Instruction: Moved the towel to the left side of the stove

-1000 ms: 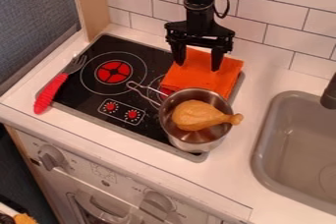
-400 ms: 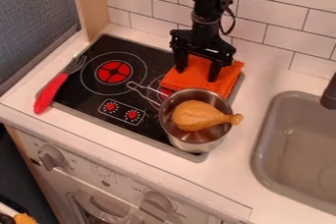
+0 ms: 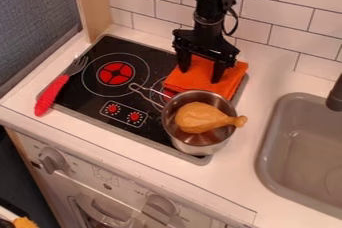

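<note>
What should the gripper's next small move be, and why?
Probably close on the folded orange towel: the open gripper has its fingertips apart at the cloth, and the towel lies at the right of the stove as viewed, not left.

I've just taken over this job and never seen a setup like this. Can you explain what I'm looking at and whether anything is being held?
The black machine coming in from the top is a robot arm. Its two-finger gripper is its hand, and points down. The camera is fixed and looks down at a slant on a toy kitchen.

On the black cooktop, a fork with a red handle lies along the left side. Toward the back right is a folded orange towel; in front of it stands a metal pot with a toy drumstick in it. A gray sink is set into the counter at right.

The gripper's fingers are apart over the towel, so nothing seems to be gripped. Whether they touch the cloth, I can't tell.
</note>
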You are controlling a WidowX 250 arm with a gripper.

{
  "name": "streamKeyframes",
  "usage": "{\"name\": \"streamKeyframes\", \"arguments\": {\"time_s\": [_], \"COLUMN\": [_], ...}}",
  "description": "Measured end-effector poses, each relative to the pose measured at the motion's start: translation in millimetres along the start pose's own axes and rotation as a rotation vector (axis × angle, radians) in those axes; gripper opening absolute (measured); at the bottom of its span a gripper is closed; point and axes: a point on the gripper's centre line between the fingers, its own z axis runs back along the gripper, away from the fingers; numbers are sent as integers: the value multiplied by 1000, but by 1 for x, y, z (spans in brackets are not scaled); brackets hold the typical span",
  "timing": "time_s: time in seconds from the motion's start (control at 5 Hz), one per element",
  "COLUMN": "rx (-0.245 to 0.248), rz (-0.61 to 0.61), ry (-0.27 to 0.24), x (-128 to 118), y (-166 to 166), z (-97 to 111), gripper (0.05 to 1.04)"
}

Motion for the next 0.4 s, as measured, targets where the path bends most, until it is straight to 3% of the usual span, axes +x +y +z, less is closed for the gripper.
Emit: {"name": "streamKeyframes", "arguments": {"time_s": [0.4], "rx": [21], "rz": [55], "ry": [6], "x": [-1], "y": [71], "z": [-6], "gripper": [1000]}}
